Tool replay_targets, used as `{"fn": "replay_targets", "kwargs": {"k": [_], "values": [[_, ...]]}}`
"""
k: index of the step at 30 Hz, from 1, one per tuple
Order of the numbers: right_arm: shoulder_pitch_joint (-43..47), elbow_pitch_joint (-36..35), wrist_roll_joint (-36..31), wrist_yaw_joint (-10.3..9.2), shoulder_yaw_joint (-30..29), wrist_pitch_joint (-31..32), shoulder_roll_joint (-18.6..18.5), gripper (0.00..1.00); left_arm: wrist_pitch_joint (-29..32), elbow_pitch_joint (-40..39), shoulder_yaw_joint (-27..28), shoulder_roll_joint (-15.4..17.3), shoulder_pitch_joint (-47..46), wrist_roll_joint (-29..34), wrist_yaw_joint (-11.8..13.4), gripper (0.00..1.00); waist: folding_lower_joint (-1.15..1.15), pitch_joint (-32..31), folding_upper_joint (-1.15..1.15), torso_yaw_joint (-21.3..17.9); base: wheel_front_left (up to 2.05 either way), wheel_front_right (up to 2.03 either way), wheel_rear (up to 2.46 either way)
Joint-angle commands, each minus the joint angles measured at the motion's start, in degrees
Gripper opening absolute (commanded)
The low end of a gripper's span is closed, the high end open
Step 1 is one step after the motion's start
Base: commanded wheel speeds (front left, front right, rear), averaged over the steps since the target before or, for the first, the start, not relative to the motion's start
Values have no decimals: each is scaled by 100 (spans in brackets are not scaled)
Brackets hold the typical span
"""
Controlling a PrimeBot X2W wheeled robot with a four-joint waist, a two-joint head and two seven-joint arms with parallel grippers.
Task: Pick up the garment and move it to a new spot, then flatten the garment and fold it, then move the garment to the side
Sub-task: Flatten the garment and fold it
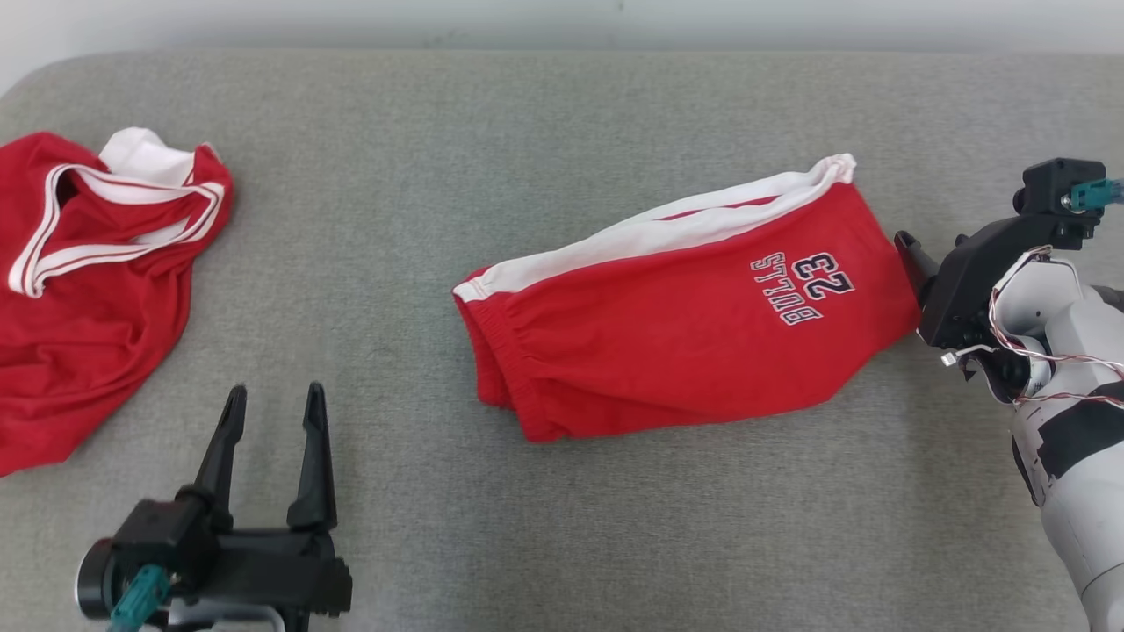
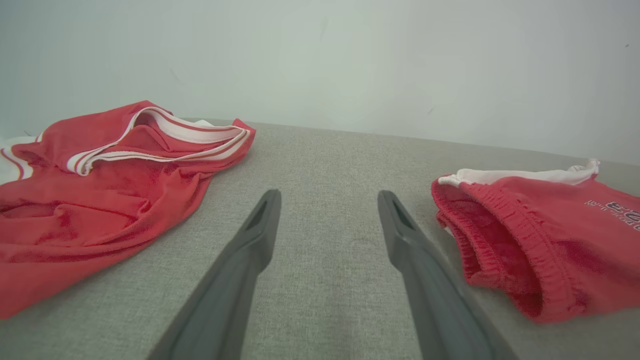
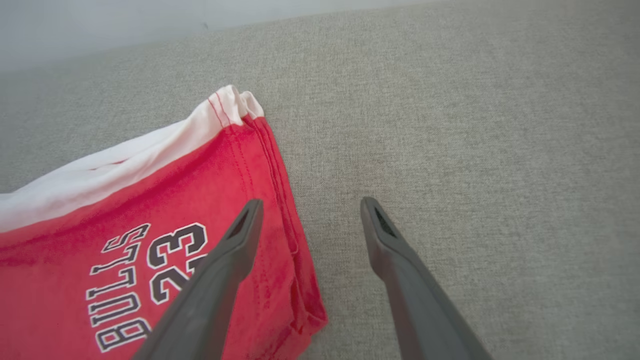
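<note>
The garment (image 1: 685, 325) is a pair of red shorts with a white side stripe and "BULLS 23" print. It lies folded at the middle of the grey padded surface (image 1: 562, 114), waistband toward the left. My left gripper (image 1: 274, 391) stands open at the lower left, well clear of the shorts, with bare fabric between its fingers (image 2: 260, 220). The waistband end of the shorts (image 2: 540, 240) lies to its right. My right gripper (image 1: 913, 254) is at the shorts' right hem, open (image 3: 310, 202) and holding nothing. One finger is over the hem of the shorts (image 3: 125, 215), the other over bare surface.
A second red garment, a jersey with white trim (image 1: 97, 290), lies crumpled at the far left, also in the left wrist view (image 2: 100, 185). A pale wall (image 1: 562, 22) runs behind the surface. Bare grey surface lies in front of and behind the shorts.
</note>
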Motion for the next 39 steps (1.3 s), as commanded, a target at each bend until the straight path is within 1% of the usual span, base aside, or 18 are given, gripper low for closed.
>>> {"fn": "replay_targets", "kwargs": {"k": [1,5,13,16,17,18,19,21,25,29,36,37,39], "values": [[-47,46,-9,-15,-18,5,-14,100,-2,-48,51,-47,104,67,-50,100,0,77,0,90,0,0,0],[-57,195,35,-15,-39,54,18,100,-3,-129,238,-152,297,257,-208,100,0,149,0,221,0,0,0],[-33,683,-215,-15,81,350,-24,100,-4,-146,318,-318,494,440,-380,100,0,207,0,410,0,0,0],[-6,835,-165,-13,93,550,96,100,-4,-148,340,-348,513,468,-425,100,0,221,0,442,0,0,0],[-6,857,-153,-6,122,609,136,44,-4,-144,350,-358,523,472,-430,100,0,224,0,443,0,0,0],[4,866,-143,-2,148,632,163,24,-4,-138,363,-362,533,475,-443,100,0,225,0,441,0,0,0],[23,869,-132,-1,172,672,182,0,-4,-131,377,-368,540,481,-454,100,0,222,0,436,0,0,0],[61,891,-159,-2,195,659,133,0,-3,-107,402,-379,569,495,-469,100,0,195,0,412,0,0,0],[64,902,-325,-21,166,386,-116,0,-4,-91,449,-391,591,530,-475,100,0,103,0,331,0,0,0],[40,869,-456,-20,83,87,-277,0,-4,-74,478,-397,629,535,-485,100,0,-32,0,220,0,0,0],[131,883,-876,-17,-52,-306,-713,0,-4,-67,515,-404,725,521,-494,100,0,-337,0,30,0,0,0],[131,883,-876,-17,-52,-306,-713,0,-4,-67,515,-404,725,521,-494,100,0,-337,0,30,0,0,0],[157,869,-1074,-17,-77,-420,-868,0,-4,-62,499,-406,738,503,-491,100,0,-425,0,-4,0,0,0]]}}
